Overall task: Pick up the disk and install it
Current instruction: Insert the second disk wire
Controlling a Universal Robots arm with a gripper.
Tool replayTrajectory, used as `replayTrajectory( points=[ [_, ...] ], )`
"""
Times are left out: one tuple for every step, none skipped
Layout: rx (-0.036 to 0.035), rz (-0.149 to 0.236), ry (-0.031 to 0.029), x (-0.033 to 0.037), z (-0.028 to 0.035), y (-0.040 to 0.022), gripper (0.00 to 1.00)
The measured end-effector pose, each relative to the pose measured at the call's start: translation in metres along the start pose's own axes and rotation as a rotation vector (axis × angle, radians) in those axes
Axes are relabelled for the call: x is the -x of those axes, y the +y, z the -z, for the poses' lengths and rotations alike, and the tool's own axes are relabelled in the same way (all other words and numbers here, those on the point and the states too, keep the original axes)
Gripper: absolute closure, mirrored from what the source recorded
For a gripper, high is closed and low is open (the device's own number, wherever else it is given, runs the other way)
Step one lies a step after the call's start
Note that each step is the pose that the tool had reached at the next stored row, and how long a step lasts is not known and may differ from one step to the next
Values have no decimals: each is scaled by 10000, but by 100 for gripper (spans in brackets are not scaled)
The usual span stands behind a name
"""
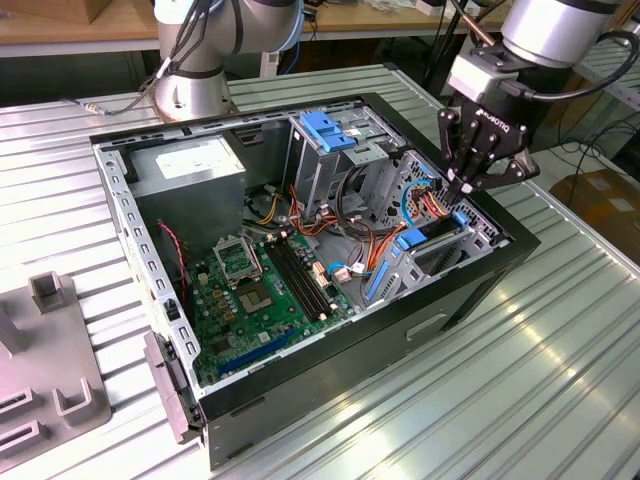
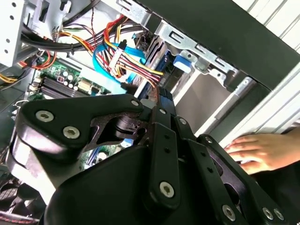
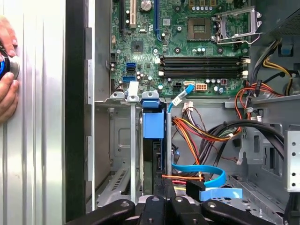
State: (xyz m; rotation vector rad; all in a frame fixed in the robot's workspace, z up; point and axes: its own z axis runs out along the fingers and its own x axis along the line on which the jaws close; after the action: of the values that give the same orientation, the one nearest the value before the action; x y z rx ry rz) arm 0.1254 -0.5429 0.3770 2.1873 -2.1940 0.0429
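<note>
The disk stands on edge in a drive bay at the case's front corner, its blue carrier end (image 1: 412, 238) facing the motherboard. In the first wrist view it is a blue tab (image 3: 153, 125) with the dark drive edge behind it. My gripper (image 1: 462, 190) hangs just above the bay's other end, fingers pressed together with nothing between them. In both wrist views the black fingertips (image 3: 162, 202) (image 2: 161, 101) meet right at the disk's near end, among the blue data cable (image 3: 206, 171) and coloured power wires; whether they touch the disk is hidden.
The open computer case (image 1: 150, 260) lies on a ribbed metal table. A blue bracket (image 1: 325, 130) tops the grey drive cage at the back. A person's hand (image 3: 7, 89) rests on the table beside the case wall. A grey fixture (image 1: 50, 370) sits at the exterior view's left.
</note>
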Motion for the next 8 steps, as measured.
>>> replayTrajectory(
  points=[
    [0, 0, 0, -1, 24, 0, 89],
    [0, 0, 0, -2, 43, 0, 89],
    [0, 0, 0, -3, 63, 1, 89],
    [0, 0, 0, -4, 82, 1, 89],
    [0, 0, 1, -5, 99, 1, 89],
    [0, 0, 0, -6, 126, 1, 89],
    [0, 0, 1, -7, 135, 2, 89],
    [0, 0, 6, -7, 143, 2, 89]
  ],
)
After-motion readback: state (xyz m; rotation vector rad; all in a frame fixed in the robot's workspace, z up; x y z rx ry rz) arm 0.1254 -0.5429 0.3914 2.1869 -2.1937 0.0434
